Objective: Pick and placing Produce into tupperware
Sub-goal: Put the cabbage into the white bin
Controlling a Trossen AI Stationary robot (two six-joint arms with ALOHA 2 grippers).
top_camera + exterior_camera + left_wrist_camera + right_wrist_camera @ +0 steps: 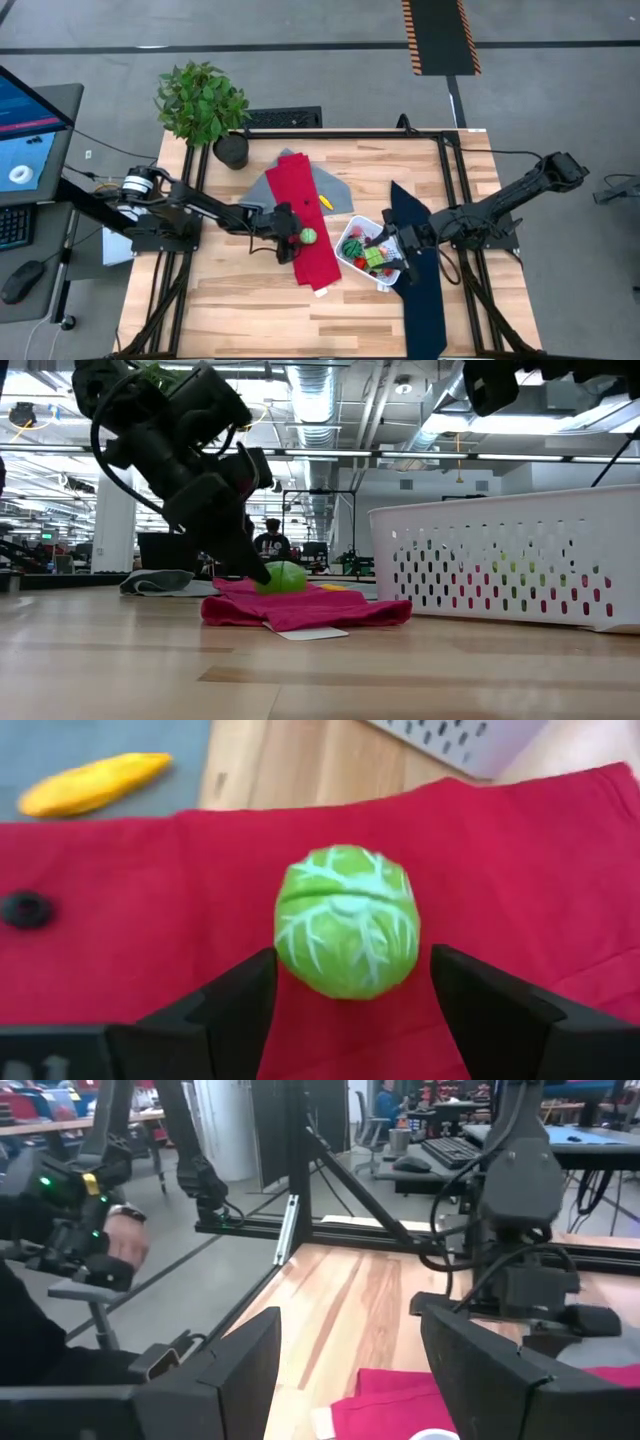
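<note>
- Overhead, the desk (pixel 250 300) carries a red cloth (pixel 305 215), a navy cloth (pixel 420 280) and the white tub (pixel 352 262) of produce; the low view shows only the tub's wall, its contents blurred.
- Right gripper (pixel 395 245) hangs released over the tub.
- Left gripper (pixel 345 1005) is spread around, not clenched on, the green cabbage (pixel 347 920) lying on the red cloth.
- The overhead and left wrist views show a yellow piece (pixel 95 782) clearly, on grey cloth.

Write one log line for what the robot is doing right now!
left end effector: open around green ball on red cloth | right end effector: open, over white tub | banana: on grey cloth
</note>
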